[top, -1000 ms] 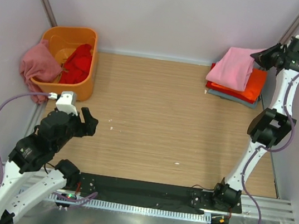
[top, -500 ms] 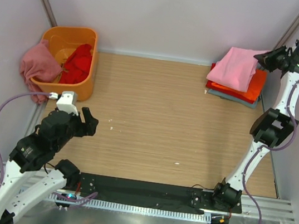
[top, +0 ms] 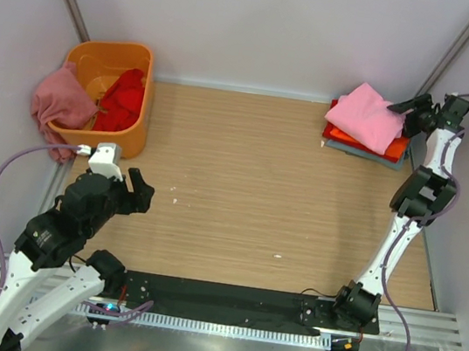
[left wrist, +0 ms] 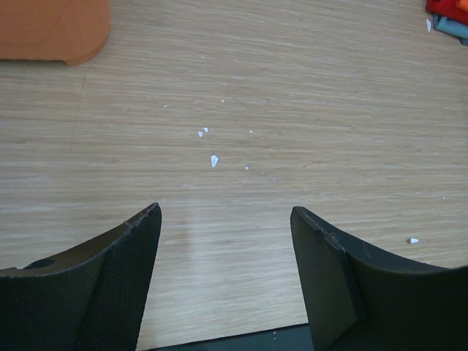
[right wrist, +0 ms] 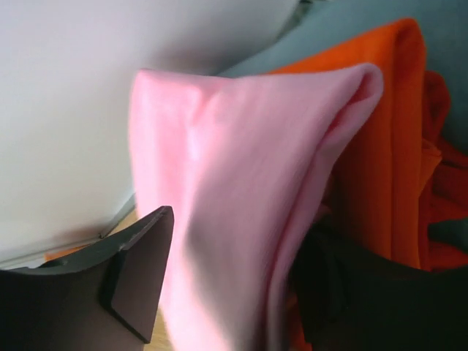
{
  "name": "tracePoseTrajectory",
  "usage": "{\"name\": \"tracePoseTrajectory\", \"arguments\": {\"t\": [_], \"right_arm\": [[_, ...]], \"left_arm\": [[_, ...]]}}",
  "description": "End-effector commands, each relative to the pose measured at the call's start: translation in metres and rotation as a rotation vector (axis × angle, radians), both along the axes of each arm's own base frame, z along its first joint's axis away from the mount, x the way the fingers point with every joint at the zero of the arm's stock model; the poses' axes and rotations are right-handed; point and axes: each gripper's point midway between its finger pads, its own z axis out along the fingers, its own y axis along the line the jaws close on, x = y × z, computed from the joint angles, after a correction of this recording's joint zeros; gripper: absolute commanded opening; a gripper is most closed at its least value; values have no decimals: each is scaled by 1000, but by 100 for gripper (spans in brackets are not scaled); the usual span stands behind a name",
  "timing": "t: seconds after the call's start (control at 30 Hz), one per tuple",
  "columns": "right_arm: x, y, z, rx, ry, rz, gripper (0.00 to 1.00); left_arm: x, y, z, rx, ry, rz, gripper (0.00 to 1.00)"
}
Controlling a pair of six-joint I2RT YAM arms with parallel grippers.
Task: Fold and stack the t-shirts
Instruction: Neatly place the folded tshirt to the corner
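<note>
Quickly, bottom left of the top view: left gripper (left wrist: 225, 213) hangs over the table (top: 250, 187), fingers (left wrist: 117, 278) spread wide, nothing between them. Its wrist view shows bare wood grain below and a few white flecks (left wrist: 213, 160) on it. One corner of the tub shows at the upper left of that view.

Mid frame is only tabletop.

Upper left of the top view: orange tub (top: 113, 44) against the back wall. Red shirt (top: 122, 99) is bunched inside it at the right side. Rose shirt (top: 58, 101) is crumpled over the tub's left rim and hangs down outside it.

Upper right: a folded stack on the table by the back corner. Grey-blue shirt (top: 380, 159) is at the bottom, red shirt lies on it, then orange shirt, pink shirt (top: 365, 116) is on top. The pink one sits a bit skewed and overhangs the stack toward the left.

Right gripper (top: 399, 106) is at the stack's right edge, level with the pink shirt. In its wrist view the jaws stand well apart with a pink fold lying between them. Cannot tell if the pads touch the cloth. Orange fabric sits just right of the fold.
</note>
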Motion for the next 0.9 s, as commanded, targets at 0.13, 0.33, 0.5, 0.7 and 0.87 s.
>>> {"name": "tracePoseTrajectory", "arguments": {"t": [0.13, 0.33, 0.5, 0.7, 0.87], "right_arm": [[-7, -20, 63, -112, -87, -63, 80], [-58, -36, 111, -315, -9, -180, 85], [-103, -34, 101, -364, 95, -241, 86], [-146, 5, 68, -270, 132, -179, 85], [-158, 31, 23, -179, 182, -86, 83]], "left_arm": [[7, -1, 5, -6, -29, 7, 73], [4, -2, 9, -19, -49, -3, 73], [4, -3, 9, -20, -50, -10, 73], [4, -2, 9, -22, -52, -8, 73], [3, -2, 10, -26, -58, -9, 74]]}}
